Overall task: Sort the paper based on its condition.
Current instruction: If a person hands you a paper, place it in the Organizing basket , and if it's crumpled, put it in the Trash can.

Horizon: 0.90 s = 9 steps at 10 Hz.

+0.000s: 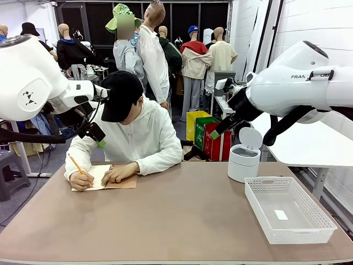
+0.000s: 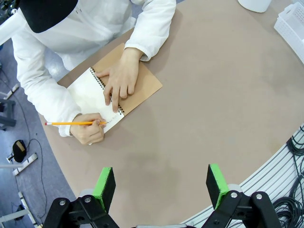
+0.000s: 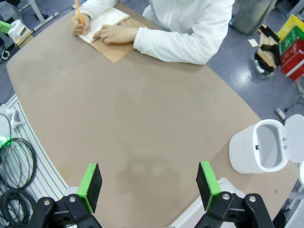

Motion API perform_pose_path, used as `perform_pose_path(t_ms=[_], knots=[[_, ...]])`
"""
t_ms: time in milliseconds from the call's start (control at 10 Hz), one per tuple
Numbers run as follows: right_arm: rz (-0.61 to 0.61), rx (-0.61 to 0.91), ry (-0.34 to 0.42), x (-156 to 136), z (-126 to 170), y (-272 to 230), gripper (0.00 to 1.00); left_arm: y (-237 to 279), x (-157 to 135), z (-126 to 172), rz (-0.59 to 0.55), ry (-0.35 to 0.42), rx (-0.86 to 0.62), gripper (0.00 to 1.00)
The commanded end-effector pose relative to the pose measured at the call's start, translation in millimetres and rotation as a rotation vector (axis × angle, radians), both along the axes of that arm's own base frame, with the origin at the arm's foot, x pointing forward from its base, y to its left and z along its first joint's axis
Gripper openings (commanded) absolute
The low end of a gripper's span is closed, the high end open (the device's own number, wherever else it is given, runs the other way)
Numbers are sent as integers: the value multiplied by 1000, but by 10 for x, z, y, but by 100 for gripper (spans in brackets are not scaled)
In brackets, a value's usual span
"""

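Left gripper and right gripper hung above the table with jaws spread wide, holding nothing. Well apart from both, the paper lay at the far edge on a notebook, under a person's hand and pencil. It looked light, limp and easily creased, so a gentle pinch on a free corner would likely suit.

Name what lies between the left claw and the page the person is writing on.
Bare tabletop, seen in the left wrist view: the open left claw hangs above it, apart from the page.
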State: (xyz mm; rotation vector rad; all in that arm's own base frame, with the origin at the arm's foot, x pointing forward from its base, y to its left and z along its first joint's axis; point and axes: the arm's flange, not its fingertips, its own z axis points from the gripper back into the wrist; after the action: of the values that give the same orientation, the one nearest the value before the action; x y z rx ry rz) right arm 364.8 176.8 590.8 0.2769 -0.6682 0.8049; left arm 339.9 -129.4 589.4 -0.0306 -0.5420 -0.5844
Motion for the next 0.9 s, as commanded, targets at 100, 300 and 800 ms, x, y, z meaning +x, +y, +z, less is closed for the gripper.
perform_pose_path(t_ms=[100,300,800], knots=[[4,5,4,1,-6,5,100,9,-1,9,-3,-4,1,100],[4,5,4,1,-6,5,100,9,-1,9,-3,-4,1,100],[4,5,4,1,-6,5,100,9,-1,9,-3,-4,1,100]])
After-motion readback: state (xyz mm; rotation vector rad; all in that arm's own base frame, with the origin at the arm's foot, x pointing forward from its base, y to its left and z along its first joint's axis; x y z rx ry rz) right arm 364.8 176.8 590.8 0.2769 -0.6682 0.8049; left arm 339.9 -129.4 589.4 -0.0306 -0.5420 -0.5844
